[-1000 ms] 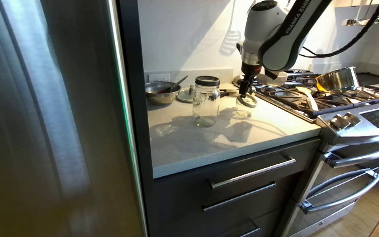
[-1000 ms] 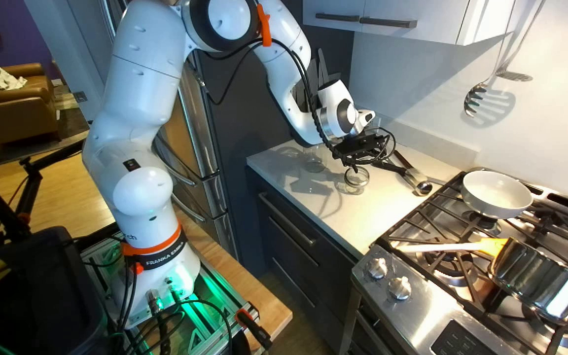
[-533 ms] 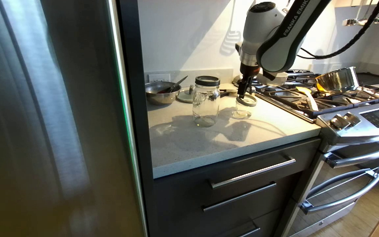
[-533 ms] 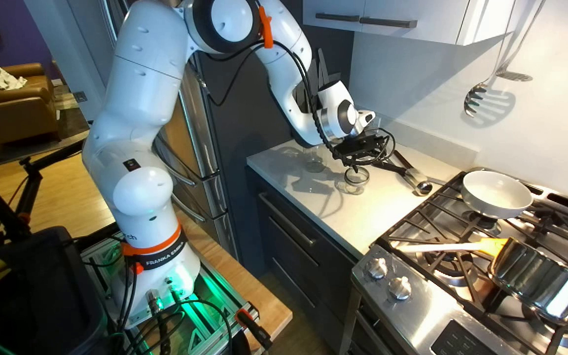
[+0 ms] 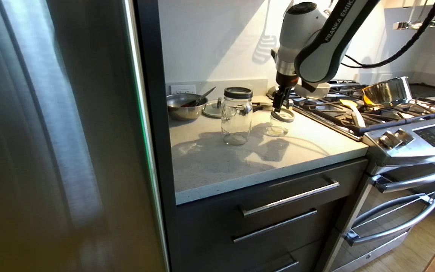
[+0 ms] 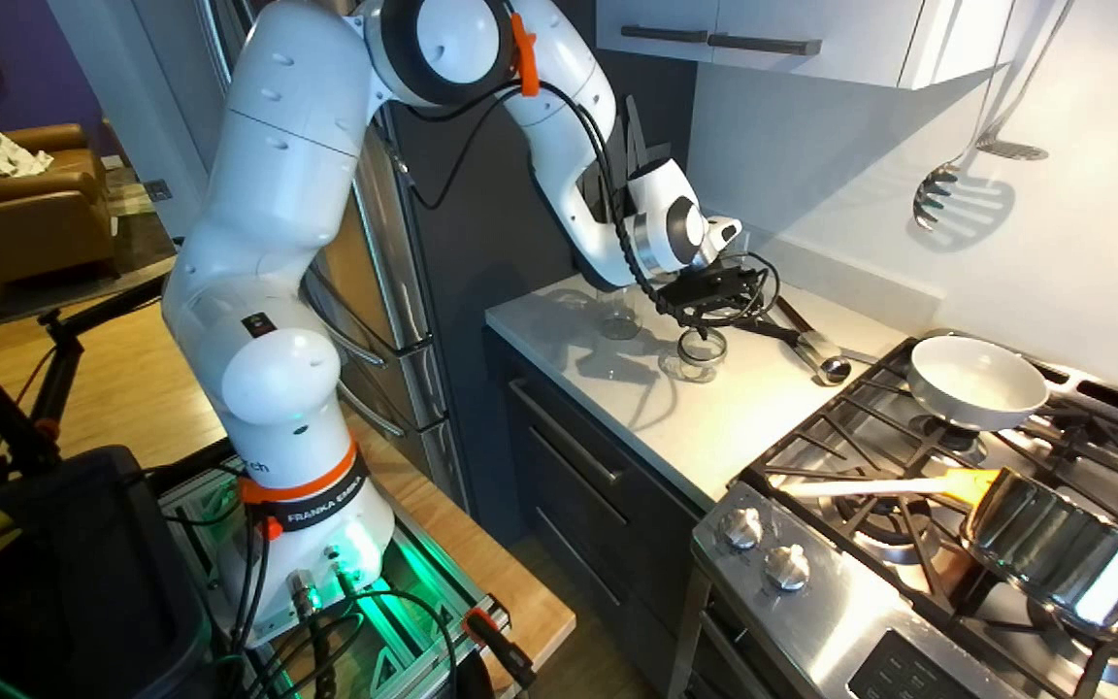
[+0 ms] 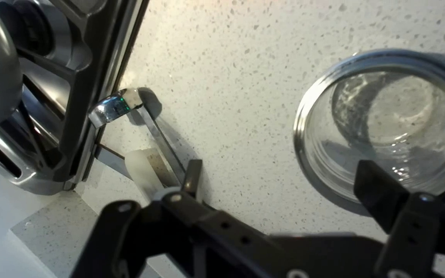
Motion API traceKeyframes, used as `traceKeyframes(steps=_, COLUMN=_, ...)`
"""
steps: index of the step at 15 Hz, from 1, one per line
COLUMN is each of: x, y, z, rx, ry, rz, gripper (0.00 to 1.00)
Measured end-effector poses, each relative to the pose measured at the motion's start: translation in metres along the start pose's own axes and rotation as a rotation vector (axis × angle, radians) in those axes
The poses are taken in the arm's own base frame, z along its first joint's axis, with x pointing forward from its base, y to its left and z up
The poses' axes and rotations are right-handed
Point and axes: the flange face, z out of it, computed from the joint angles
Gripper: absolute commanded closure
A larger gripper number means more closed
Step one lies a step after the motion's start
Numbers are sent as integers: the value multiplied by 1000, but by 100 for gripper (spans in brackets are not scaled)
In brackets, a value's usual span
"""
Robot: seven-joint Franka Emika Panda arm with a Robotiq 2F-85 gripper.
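Along the counter (image 5: 202,170), going left to right in an exterior view, we first find a metal bowl (image 5: 186,113) with a dark utensil (image 5: 205,96) slanting up out of it, then what looks like a lid (image 5: 213,108), and a tall glass jar (image 5: 236,126) standing upright with a dark ring about its mouth. Next comes the gripper (image 7: 280,172), pointing down, its fingers (image 7: 194,173) set wide apart; in the wrist view we see nothing caught between the tips. Just below it the small glass jar (image 7: 383,127) stands upright on the counter, its mouth seemingly open. One finger crosses its rim in the wrist view, though whether they touch we cannot tell. As far as we can judge, no grip is made and the jar is not lifted. Farther right, the stove (image 5: 421,149) bears a white bowl (image 6: 971,413), a spatula (image 5: 354,113) and a tilted metal pot (image 5: 389,92).
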Motion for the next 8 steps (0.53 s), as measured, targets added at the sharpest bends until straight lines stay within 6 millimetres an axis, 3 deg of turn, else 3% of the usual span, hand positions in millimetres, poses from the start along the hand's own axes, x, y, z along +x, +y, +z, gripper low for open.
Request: traceKeyframes(steps=8, x=-1, y=8, z=2, rx=-8, ry=5, rz=42, gripper=0)
